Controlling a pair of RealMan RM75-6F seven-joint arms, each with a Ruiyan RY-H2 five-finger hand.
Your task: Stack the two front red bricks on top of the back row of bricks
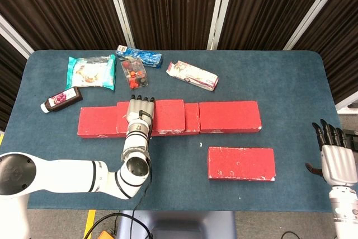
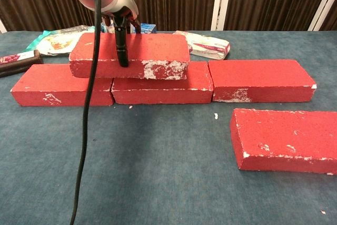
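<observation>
Carried red rectangular brick point(image 2: 131, 55), rough and matte with white chipped patches along its front edge, lies with its long axis left to right, parallel to the back row, and is held level in the air above that row, spanning the joint between the left back-row red brick point(image 2: 60, 85) and the middle back-row red brick point(image 2: 163, 89). The left hand point(image 1: 140, 115), grey with black fingertips, grips this brick across its short width: the fingers reach over the far edge in the head view, and a dark thumb presses its near face in the chest view. The right back-row red brick point(image 2: 260, 80) lies end to end with the middle one, its long axis likewise left to right. In front of it, apart from the row, the remaining front red brick point(image 2: 287, 139) lies flat on the blue-green felt-textured table point(image 1: 168, 166), also lengthwise left to right, speckled with white chips. Behind the row lie a dark bottle with a white cap point(image 1: 60, 99), a teal-and-white crinkled snack bag point(image 1: 91, 71), a clear plastic box of small red and black pieces point(image 1: 134, 74), a blue carton point(image 1: 140, 56) and a white-and-red wrapped packet point(image 1: 192, 75). The right hand point(image 1: 334, 160) rests at the table's right edge, well apart from all bricks, holding nothing, fingers straight and slightly separated.
</observation>
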